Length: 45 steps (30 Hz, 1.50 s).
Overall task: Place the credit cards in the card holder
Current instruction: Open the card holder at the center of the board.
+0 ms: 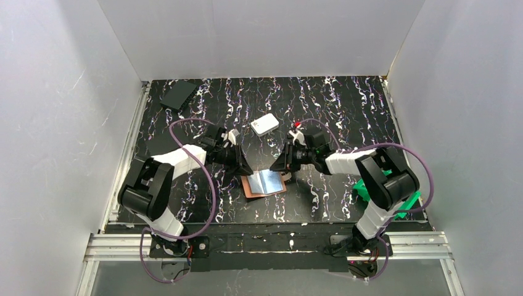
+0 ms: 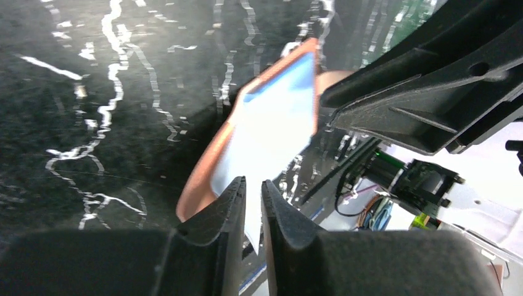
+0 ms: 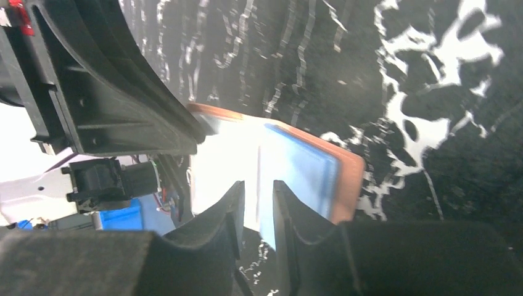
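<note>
Holder (image 1: 265,184): lying opened on the table (image 1: 345,111) toward its near edge, between the two grippers, with an orange-brown rim showing around pale inner panels.
Panels: glare is washing them out in both wrist views. One is reading light blue and the other nearly white, and whether a card is lying on them cannot be told.
Left gripper (image 2: 253,188): reaching in at the holder's left edge. Its fingers are standing almost together with only a thin slit between them, and the pale panel is showing in that slit. Whether they are pinching it or hanging just over it cannot be told.
Right gripper (image 3: 259,188): reaching in at the holder's far right corner. Its fingers are standing slightly parted, and the line between the white and blue panels is showing in the gap. Whether they are gripping cannot be told.
Hidden from above: the gripper bodies are covering the holder's left edge and far right corner.
Hidden at the wrists: the holder's near end is passing out of sight behind each gripper's own fingers. The other gripper's blurred black body is filling one upper corner of each view.
Box (image 1: 264,124): white and rounded, lying beyond the holder and apart from both grippers.
Bin (image 1: 364,188): green, mostly hidden behind the right arm, with only scraps showing.
Dark slab (image 1: 179,94): lying flat at the far left corner, too small to identify.
</note>
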### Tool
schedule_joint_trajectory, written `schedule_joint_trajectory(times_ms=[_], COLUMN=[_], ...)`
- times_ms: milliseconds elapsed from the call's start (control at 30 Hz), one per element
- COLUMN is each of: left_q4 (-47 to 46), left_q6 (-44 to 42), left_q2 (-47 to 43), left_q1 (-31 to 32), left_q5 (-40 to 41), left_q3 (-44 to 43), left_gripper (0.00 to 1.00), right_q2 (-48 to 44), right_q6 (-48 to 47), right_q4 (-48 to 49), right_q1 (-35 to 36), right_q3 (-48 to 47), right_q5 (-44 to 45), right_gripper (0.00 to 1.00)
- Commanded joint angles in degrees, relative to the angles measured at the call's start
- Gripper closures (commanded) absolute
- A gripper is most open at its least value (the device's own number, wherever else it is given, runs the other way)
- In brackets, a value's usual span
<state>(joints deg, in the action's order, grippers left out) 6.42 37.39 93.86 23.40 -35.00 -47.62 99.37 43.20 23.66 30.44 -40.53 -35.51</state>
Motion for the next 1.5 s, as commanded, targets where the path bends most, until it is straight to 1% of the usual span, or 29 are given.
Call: schedule_joint_trajectory(times_ms=[0,67,167,233,300,367,433,500,600,633,733,833,1000,1133,1267,1300,1333,1400,1467], left_q4=[3.76,3.95,3.96,3.25,1.86,0.70,-0.24,-2.13,-8.15,-9.10,-8.40,-6.83,0.34,4.54,8.88,9.63,10.26,11.83,13.27], left_q6=[-0.87,-0.25,0.67,1.01,1.57,1.91,2.11,3.41,6.14,6.47,5.55,4.67,2.55,1.58,0.87,0.83,0.70,0.07,-0.62], left_q2=[-5.70,-6.63,-7.92,-8.31,-8.18,-7.82,-6.65,-4.48,-1.31,-0.83,-1.24,-4.54,-11.27,-16.95,-21.79,-22.69,-23.42,-24.45,-25.15], left_q1=[1.40,3.11,6.65,8.84,9.53,9.34,8.90,7.65,4.52,4.32,4.29,4.29,4.31,4.31,4.29,4.29,4.29,4.29,4.29], left_q5=[-5.50,-6.90,-6.51,-5.87,-4.35,-1.95,2.40,5.07,3.57,2.66,2.28,2.52,2.93,2.31,1.98,1.91,1.87,1.87,2.02], left_q3=[-4.15,-4.74,-3.51,-0.65,3.05,7.20,10.88,14.41,18.82,19.35,18.62,17.81,15.47,13.58,10.81,10.31,9.72,8.36,6.91], left_gripper=[0.82,0.80,0.76,0.76,0.79,0.83,0.85,0.87,0.87,0.87,0.87,0.87,0.86,0.81,0.76,0.74,0.71,0.67,0.61], right_q2=[-6.76,-7.76,-8.52,-9.00,-8.71,-7.91,-6.64,-5.31,-2.69,-2.25,-2.56,-4.12,-8.16,-11.57,-14.77,-15.61,-16.47,-17.87,-18.82], right_q6=[-2.58,-2.31,-1.55,-0.28,0.26,0.01,-1.45,-3.17,-4.66,-4.63,-4.66,-5.66,-7.58,-8.89,-10.62,-11.65,-12.62,-15.06,-17.47], right_q4=[-7.68,-8.20,-7.66,-5.25,-3.16,-1.59,-1.39,-1.68,-1.60,-1.15,-1.26,-4.17,-11.22,-16.69,-21.73,-23.11,-26.63,-31.07,-35.54], right_q1=[1.42,2.43,3.67,3.75,3.75,3.62,3.01,2.13,1.41,1.38,1.38,1.38,1.38,1.38,1.38,1.38,1.40,1.38,1.38], right_q3=[-5.42,-5.25,-2.87,0.42,3.61,6.20,8.04,9.39,10.18,10.42,10.66,9.68,5.74,1.99,-2.67,-4.07,-5.39,-8.25,-10.87], right_q5=[1.19,0.70,0.34,-0.17,-0.26,-0.14,0.66,2.10,2.19,1.95,2.16,3.24,3.85,4.20,4.58,5.39,6.57,10.31,14.47], right_gripper=[0.66,0.65,0.64,0.64,0.64,0.65,0.65,0.66,0.67,0.67,0.67,0.66,0.64,0.57,0.48,0.46,0.44,0.41,0.39])
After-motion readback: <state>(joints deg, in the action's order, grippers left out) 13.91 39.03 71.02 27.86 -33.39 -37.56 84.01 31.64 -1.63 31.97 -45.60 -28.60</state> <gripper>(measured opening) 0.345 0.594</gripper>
